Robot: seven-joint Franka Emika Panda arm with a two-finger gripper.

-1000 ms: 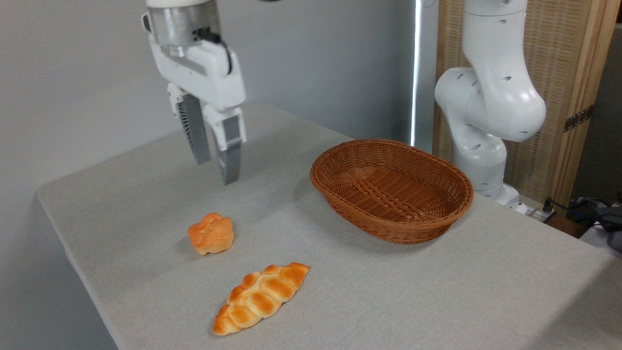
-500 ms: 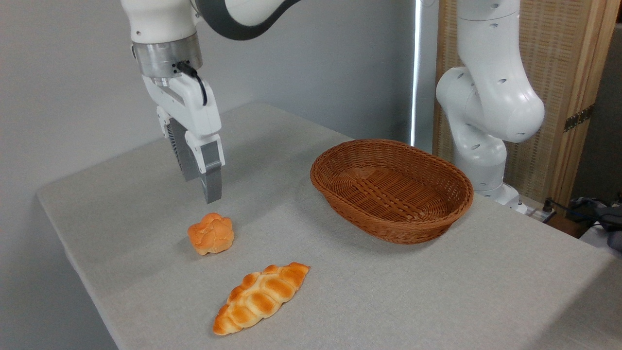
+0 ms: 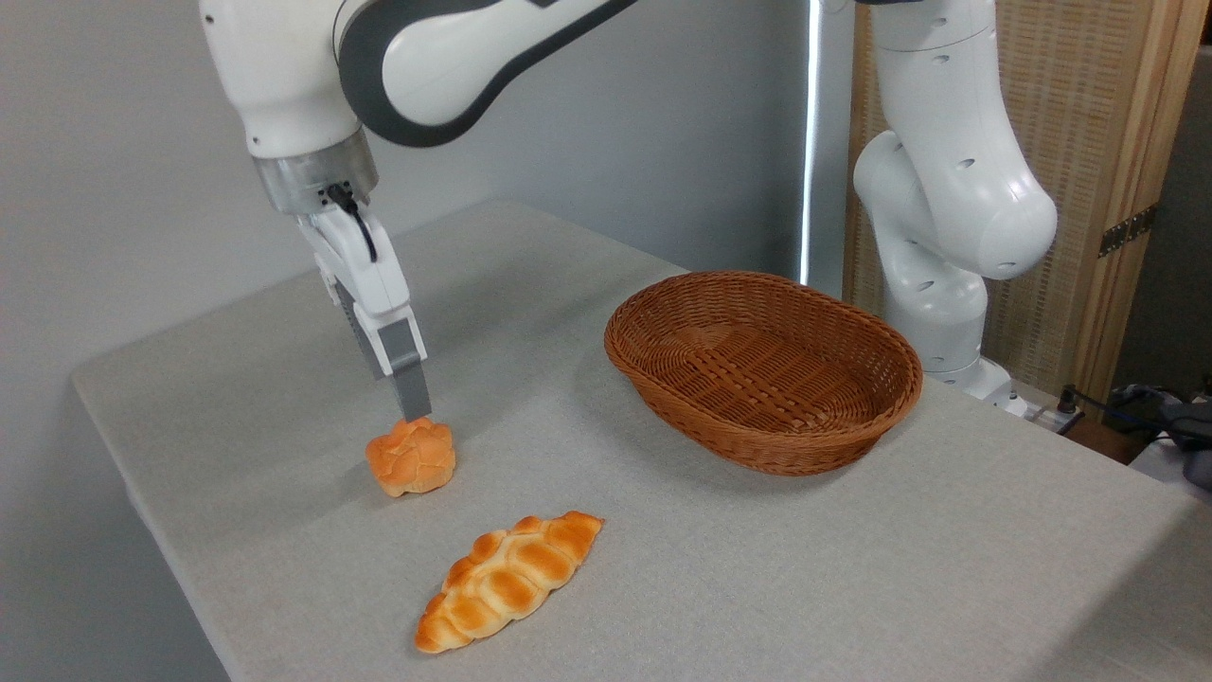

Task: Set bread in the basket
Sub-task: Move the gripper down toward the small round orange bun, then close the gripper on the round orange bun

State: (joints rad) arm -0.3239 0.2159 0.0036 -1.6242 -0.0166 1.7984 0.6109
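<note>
The bread (image 3: 411, 458), a small round orange-golden bun with a knotted top, sits on the grey table (image 3: 852, 568) at the left. My gripper (image 3: 410, 413) hangs just above the bun's back edge, fingertips almost at its top. It is turned so that one finger stands nearly behind the other. The fingers are apart and hold nothing. The basket (image 3: 757, 453), a large oval brown wicker one with nothing in it, stands to the right of the bun, well apart from it.
A long braided loaf (image 3: 509, 580) lies in front of the bun, near the table's front edge. My arm's white base (image 3: 947, 218) rises behind the basket at the right. The table's left edge is well away from the bun.
My gripper has come down and slightly left towards the bun and has turned about its axis, so its fingers now line up edge-on. Bun, loaf and basket have not moved.
</note>
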